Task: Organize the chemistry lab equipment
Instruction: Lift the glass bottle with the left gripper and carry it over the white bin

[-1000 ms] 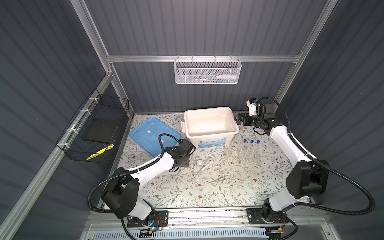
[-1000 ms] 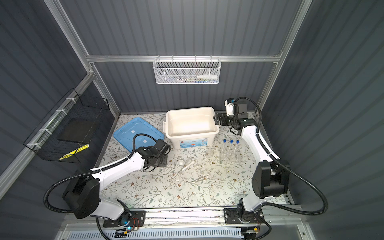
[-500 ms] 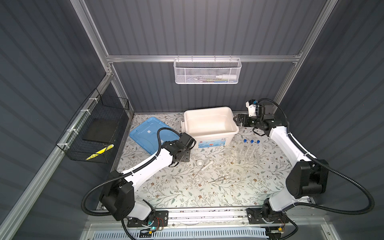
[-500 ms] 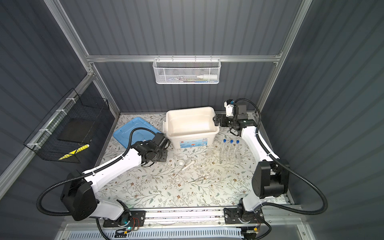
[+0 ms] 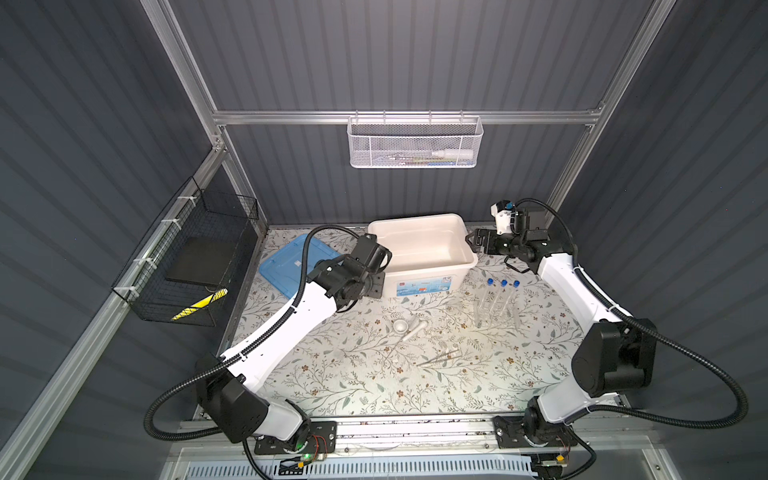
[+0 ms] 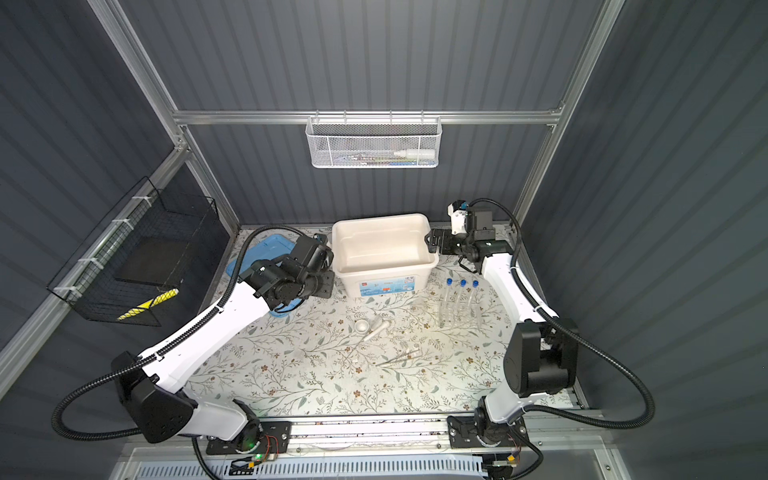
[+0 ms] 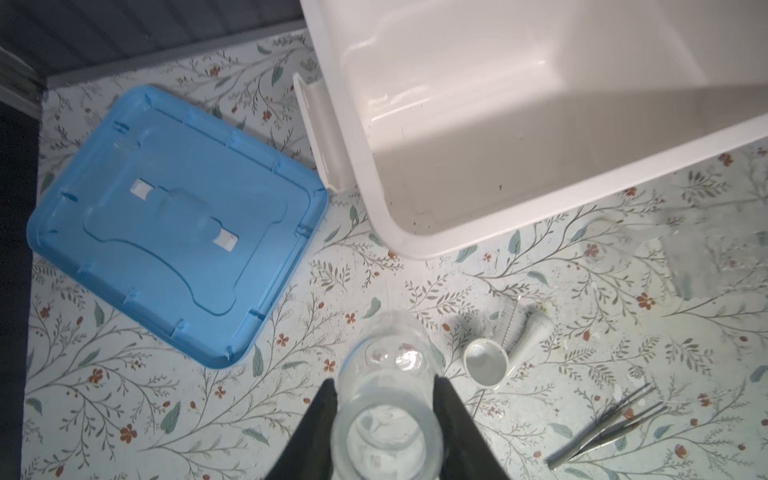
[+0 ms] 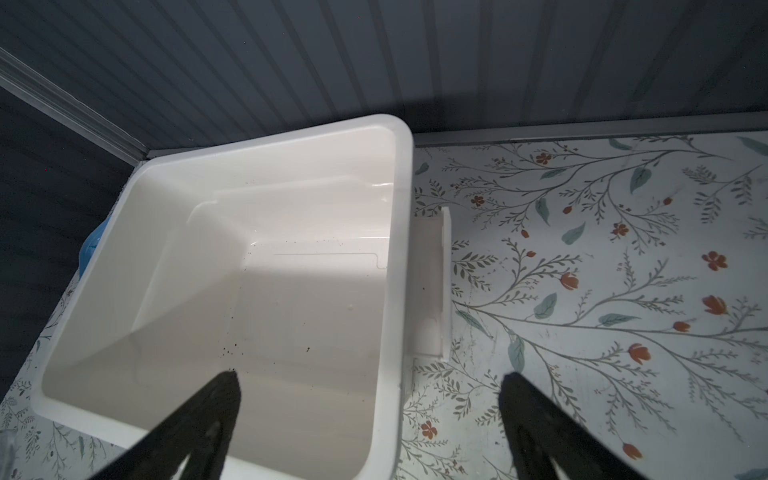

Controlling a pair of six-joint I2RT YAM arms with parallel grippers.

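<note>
Between your left jaws: glass jar point(image 7: 388, 411), clamped, near the box point(image 7: 415, 237) rim. Right jaws wide apart over the box's side wall, holding nothing. Box empty. Beyond the jar on the desk point(image 5: 374, 382): mortar point(image 7: 485, 361), pestle point(image 7: 532, 336), tweezers point(image 7: 611, 428), 3 test tubes point(image 5: 503, 291) in rack point(image 5: 494, 316). All left to do.

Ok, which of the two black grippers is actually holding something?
The left gripper: its jaws clamp a small clear glass jar. The right gripper stands wide open and empty beside the cream plastic box.
</note>
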